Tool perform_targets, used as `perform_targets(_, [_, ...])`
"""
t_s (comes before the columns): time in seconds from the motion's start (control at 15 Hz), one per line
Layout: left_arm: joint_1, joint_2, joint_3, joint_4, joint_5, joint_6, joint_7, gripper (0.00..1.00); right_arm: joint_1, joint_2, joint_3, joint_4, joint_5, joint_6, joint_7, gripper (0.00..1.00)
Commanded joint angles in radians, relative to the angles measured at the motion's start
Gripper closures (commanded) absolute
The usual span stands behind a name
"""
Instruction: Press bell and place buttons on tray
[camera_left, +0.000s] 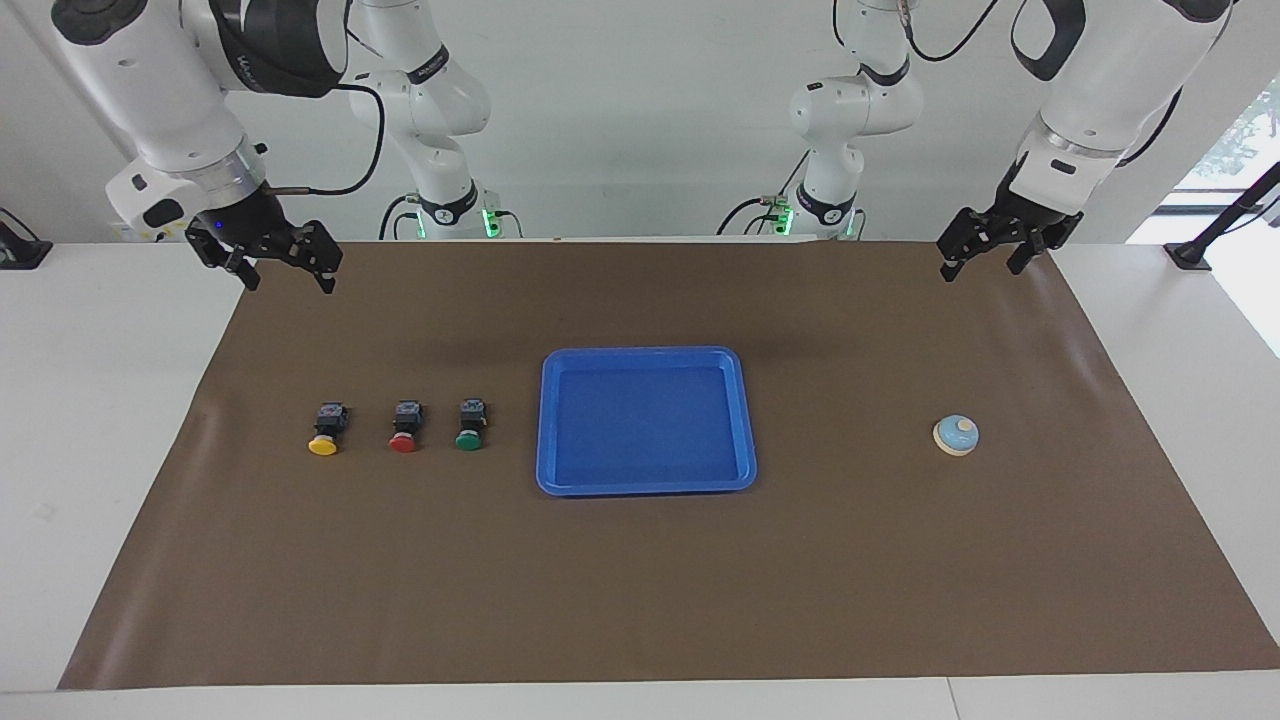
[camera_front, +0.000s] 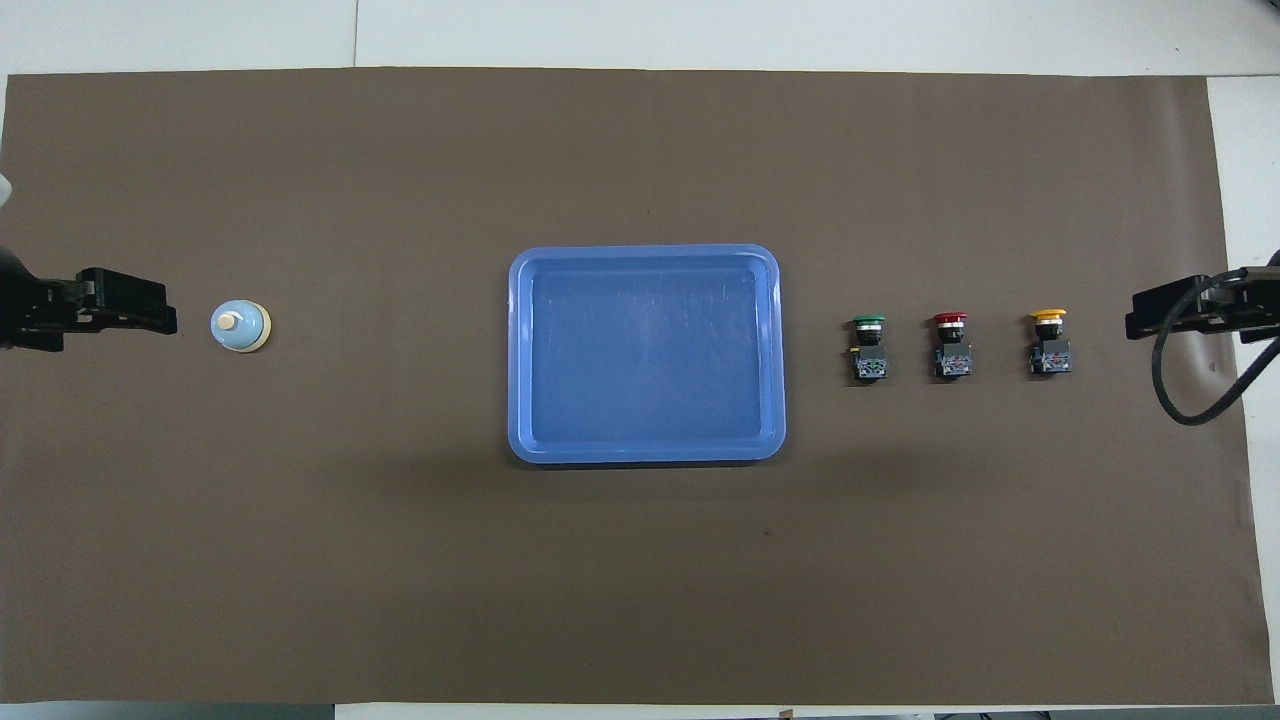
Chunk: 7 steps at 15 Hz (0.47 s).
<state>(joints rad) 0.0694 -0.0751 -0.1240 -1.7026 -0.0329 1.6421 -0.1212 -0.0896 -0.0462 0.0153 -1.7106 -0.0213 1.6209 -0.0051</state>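
Buttons (camera_left: 400, 428) sit in a tidy row on the brown mat (camera_left: 640, 600), toward the right arm's end of the tabletop (camera_left: 100, 400): yellow button (camera_left: 325, 430), red button (camera_left: 404, 427), green button (camera_left: 470, 425). In the overhead view each one lies on its side, long axis running twelve to six, round cap pointing to twelve o'clock, away from the robots, black body toward them. At nine o'clock from the row in that view, mid-mat, rests the blue tray (camera_left: 745, 420), nothing in it, its longer sides running along the row. Carry on toward nine o'clock and there's the bell (camera_left: 956, 435), upright, cream knob on top, toward the left arm's end. Left end effector (camera_left: 982, 258) hangs in the air over the mat's left end, fingers apart, gripping nothing. Right end effector (camera_left: 285, 275) hovers over its own end of the mat, fingers spread too, nothing between them.
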Motion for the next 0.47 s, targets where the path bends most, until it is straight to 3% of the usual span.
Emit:
perform_targets(0.0, [0.047, 0.027, -0.002, -0.023, -0.004, 0.065, 0.098, 0.49, -0.007, -0.026, 0.005, -0.026, 0.003, 0.0, 0.0, 0.0])
perform_targets(0.07, [0.061, 0.04, -0.002, -0.026, -0.004, 0.085, 0.133, 0.83, -0.007, -0.026, 0.005, -0.026, 0.003, -0.001, 0.0, 0.0])
perform_targets(0.13, [0.064, 0.052, -0.002, -0.031, -0.004, 0.105, 0.138, 1.0, -0.007, -0.026, 0.005, -0.026, 0.003, -0.001, 0.0, 0.0])
perform_targets(0.27, [0.067, 0.058, -0.002, -0.07, -0.004, 0.159, 0.141, 1.0, -0.007, -0.026, 0.005, -0.026, 0.003, -0.001, 0.0, 0.0])
perform_targets(0.4, [0.066, 0.118, -0.002, -0.063, -0.004, 0.185, 0.169, 1.0, -0.007, -0.026, 0.005, -0.026, 0.003, -0.001, 0.0, 0.0])
